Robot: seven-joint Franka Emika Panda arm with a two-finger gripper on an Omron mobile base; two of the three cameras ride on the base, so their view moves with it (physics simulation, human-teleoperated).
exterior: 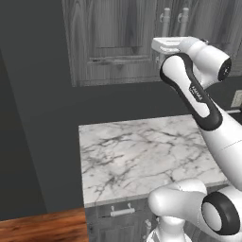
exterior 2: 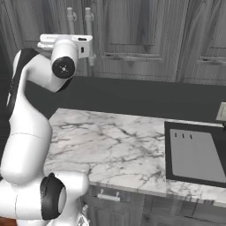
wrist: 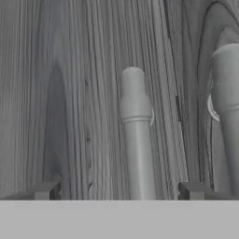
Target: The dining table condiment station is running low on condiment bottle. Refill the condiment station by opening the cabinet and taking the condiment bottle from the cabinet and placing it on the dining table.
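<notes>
The hand [wrist: 120,191] is open, its two fingertips [wrist: 44,190] standing either side of a pale bar handle [wrist: 136,140] on the cabinet [wrist: 70,93], with the bar running up the gap between them and not yet gripped. In the base views the hand [exterior 2: 90,49] is raised to the lower end of the paired handles [exterior: 165,19] where two doors meet.

The step in hand looks to be opening the cabinet. To do it well, the hand should centre on this bar, close firmly, then pull back along the door's arc rather than straight out. The second handle [wrist: 226,102] lies just to the right, so the right finger must stay clear of it.

The doors are shut, so the condiment bottle is hidden, presumably inside. Below lies a marble countertop [exterior 2: 114,145] with a dark inset sink [exterior 2: 196,154] at its right and a drawer unit [exterior: 118,215] beneath. The arm's own elbow [exterior: 189,85] hangs near the door's likely swing.
</notes>
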